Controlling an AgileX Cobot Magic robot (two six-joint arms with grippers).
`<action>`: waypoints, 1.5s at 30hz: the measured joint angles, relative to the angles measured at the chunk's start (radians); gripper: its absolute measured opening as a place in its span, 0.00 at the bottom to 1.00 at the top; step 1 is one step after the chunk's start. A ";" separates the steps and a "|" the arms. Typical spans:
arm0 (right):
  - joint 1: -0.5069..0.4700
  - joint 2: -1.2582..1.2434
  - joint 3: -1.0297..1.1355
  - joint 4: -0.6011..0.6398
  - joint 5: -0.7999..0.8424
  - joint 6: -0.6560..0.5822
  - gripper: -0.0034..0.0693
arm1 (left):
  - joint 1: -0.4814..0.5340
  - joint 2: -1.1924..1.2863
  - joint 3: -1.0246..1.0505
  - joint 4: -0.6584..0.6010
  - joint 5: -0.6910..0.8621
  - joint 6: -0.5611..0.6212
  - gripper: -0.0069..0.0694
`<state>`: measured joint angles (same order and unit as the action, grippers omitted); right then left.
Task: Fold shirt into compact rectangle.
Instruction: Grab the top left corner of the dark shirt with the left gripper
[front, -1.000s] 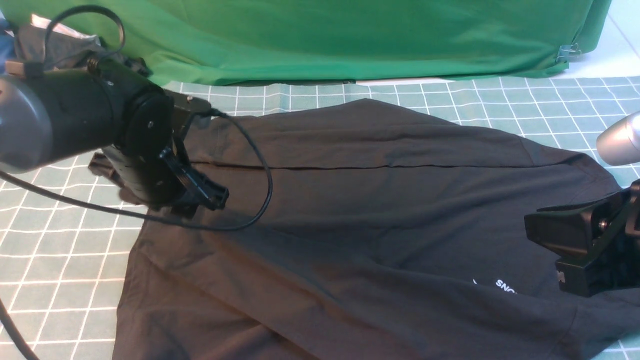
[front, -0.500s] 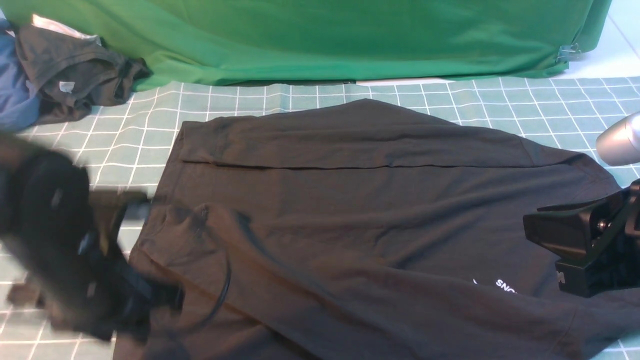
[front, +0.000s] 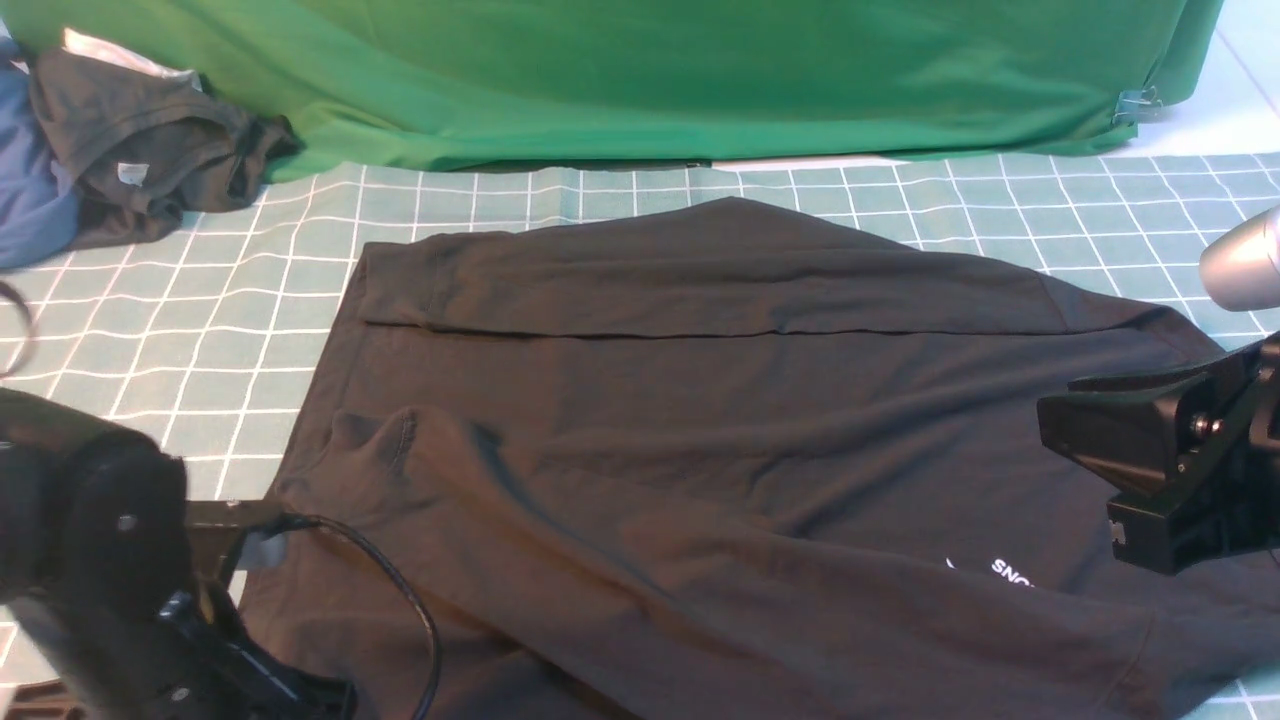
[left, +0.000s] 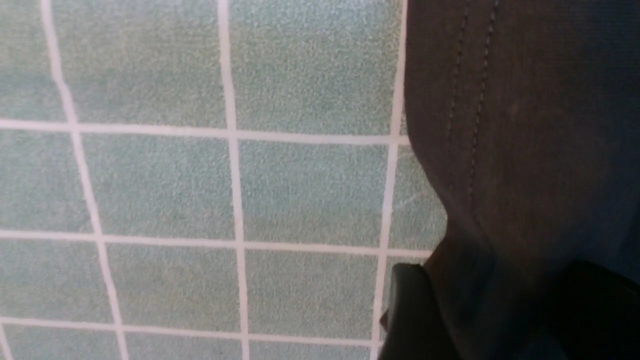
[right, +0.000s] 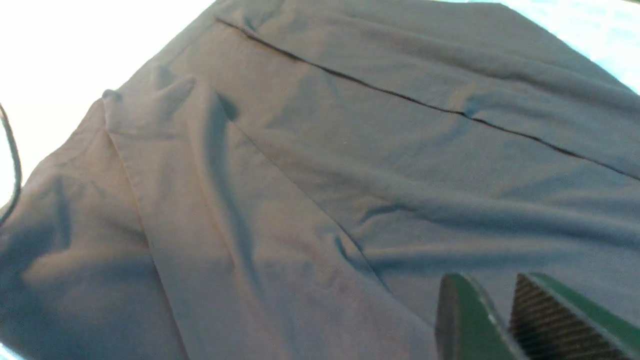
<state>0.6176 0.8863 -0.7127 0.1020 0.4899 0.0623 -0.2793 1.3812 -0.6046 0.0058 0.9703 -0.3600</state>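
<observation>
the shirt (front: 720, 420) lies spread on the gridded mat (front: 200, 330), one sleeve folded along its far edge, its print toward the right. left gripper (left: 492, 310): jaws spread, the shirt's stitched near-left hem lying between them. right gripper (right: 492, 295): fingers narrowly parted, empty, poised over the cloth near the print.

You can read only the white letters (front: 1010, 571) "SNO" on the black shirt (front: 700, 430), the rest hidden. The grey tag (front: 131, 173) on the far dark garment (front: 160, 125) is too small to read.
</observation>
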 joint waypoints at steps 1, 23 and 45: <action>0.000 0.000 0.000 0.000 0.000 0.000 0.24 | 0.000 0.029 0.000 0.000 -0.011 0.000 0.59; 0.000 0.000 0.000 0.000 0.000 -0.011 0.27 | -0.001 0.056 -0.009 0.064 0.123 0.000 0.10; 0.000 0.000 0.000 0.000 0.000 -0.014 0.27 | 0.024 0.004 -0.317 0.253 0.241 0.022 0.13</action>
<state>0.6176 0.8863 -0.7127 0.1020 0.4899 0.0484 -0.2557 1.3853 -0.9221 0.2591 1.2117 -0.3383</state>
